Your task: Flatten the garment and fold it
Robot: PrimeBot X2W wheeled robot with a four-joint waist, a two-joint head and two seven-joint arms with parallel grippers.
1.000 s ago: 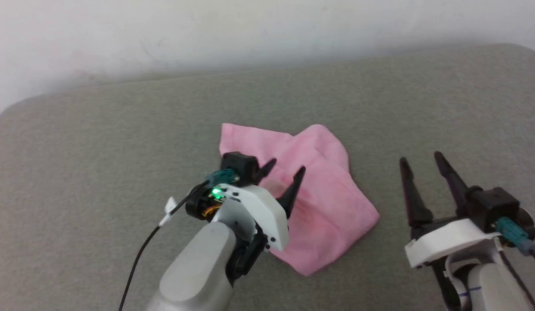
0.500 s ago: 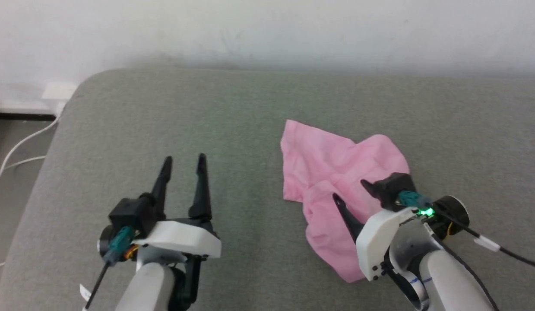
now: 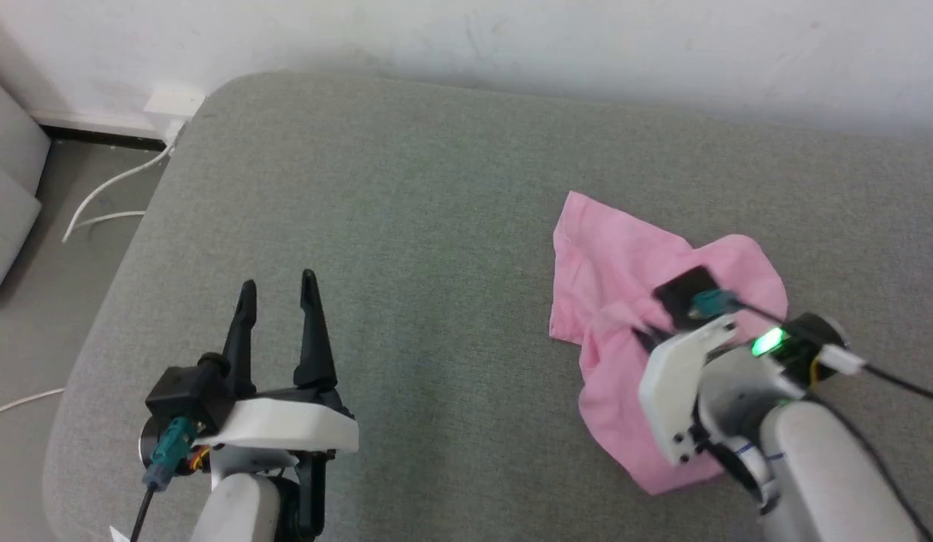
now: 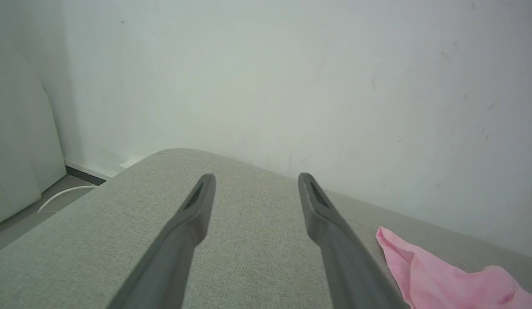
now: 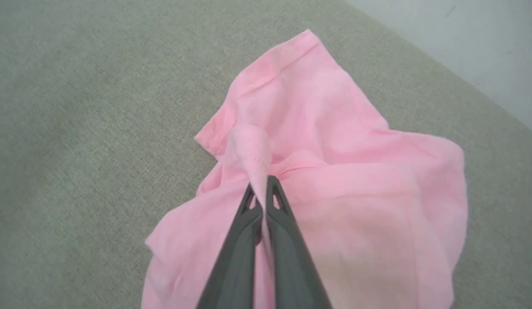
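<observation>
Head camera: the shorts lie crumpled on the right part of the grey cushion, well clear of its left edge and short of its back edge by the wall. Your right gripper is down on the middle of the heap. Your left gripper hovers over the cushion near its left edge, fingers spread wide and holding nothing. Left wrist camera: the parted fingers frame plain cushion, and the shorts show at the lower right, apart from them. Right wrist camera: the fingers are pinched together on a raised ridge of the shorts beside a stitched hem, with the rest slumped in folds around them. For this step, a slow, straight lift looks best to me, so the thin cloth hangs open rather than slipping free. The pinch looks narrow, so watch it. Bring the left gripper across to a second hem corner before you spread the shorts flat.
</observation>
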